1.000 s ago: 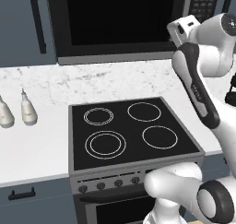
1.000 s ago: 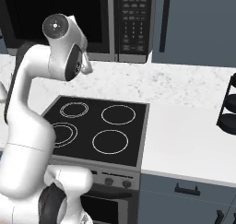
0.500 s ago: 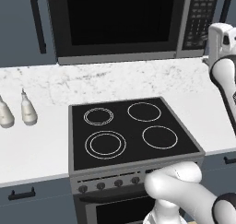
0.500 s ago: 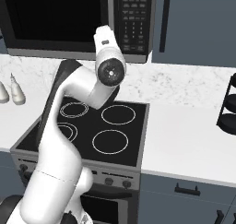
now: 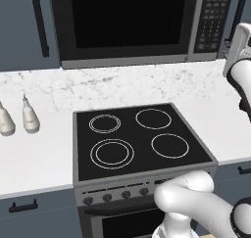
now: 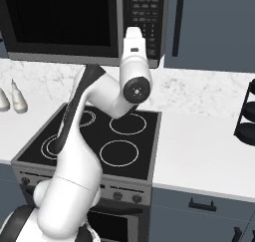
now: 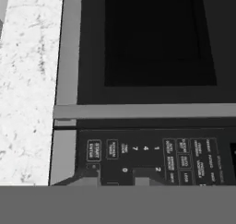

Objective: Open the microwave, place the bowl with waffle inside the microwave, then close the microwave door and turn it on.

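The microwave [image 5: 127,26] [image 6: 64,22] sits above the counter, and the microwave door [image 7: 156,38] is closed, its glass dark. The narrow keypad [image 5: 212,21] [image 6: 147,19] [image 7: 152,158] lies at the microwave's right end. My white hand [image 6: 133,42] is raised in front of the keypad's lower part and points at it. In the hand view my gripper [image 7: 117,178] is close to the buttons. Its two dark fingertips [image 7: 87,177] stand a narrow gap apart with nothing between them. The bowl with waffle is out of view.
A black four-ring stove [image 5: 137,139] [image 6: 99,136] lies below the microwave, with my arm reaching over it. Two pale bottles [image 5: 19,119] [image 6: 12,99] stand on the marble counter to the left. A black rack [image 6: 246,116] stands at the far right. Dark cabinets flank the microwave.
My arm has swung to the right, from in front of the microwave door to the keypad.
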### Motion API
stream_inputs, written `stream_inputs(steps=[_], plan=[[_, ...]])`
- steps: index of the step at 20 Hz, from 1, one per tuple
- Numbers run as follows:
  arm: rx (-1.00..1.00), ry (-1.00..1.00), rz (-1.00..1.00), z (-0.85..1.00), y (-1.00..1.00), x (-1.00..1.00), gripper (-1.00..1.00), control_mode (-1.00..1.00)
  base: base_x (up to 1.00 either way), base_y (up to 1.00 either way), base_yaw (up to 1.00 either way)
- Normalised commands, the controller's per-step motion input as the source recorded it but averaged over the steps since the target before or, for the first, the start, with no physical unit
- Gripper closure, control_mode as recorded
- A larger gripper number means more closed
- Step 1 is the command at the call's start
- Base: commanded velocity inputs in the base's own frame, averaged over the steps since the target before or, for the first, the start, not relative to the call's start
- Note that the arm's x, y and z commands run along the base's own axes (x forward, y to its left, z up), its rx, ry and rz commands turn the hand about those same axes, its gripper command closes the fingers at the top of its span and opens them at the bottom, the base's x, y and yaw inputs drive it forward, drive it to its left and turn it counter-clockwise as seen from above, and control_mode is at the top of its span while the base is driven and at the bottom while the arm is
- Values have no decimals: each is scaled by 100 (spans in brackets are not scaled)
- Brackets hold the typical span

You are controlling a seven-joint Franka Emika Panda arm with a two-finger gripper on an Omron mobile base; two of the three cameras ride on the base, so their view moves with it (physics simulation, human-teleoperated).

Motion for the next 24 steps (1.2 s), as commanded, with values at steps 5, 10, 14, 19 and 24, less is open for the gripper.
stream_inputs(steps=[5, 10, 14, 19, 24], plan=[[13, 6, 0, 0, 0, 47, 100, -100, 0, 0, 0], [7, 3, 2, -15, 0, 37, 100, -100, 0, 0, 0], [5, 0, 4, -25, 0, 17, 100, -100, 0, 0, 0], [1, 0, 3, -7, 10, 17, 100, -100, 0, 0, 0], [0, 0, 4, -5, 8, 30, 100, -100, 0, 0, 0]])
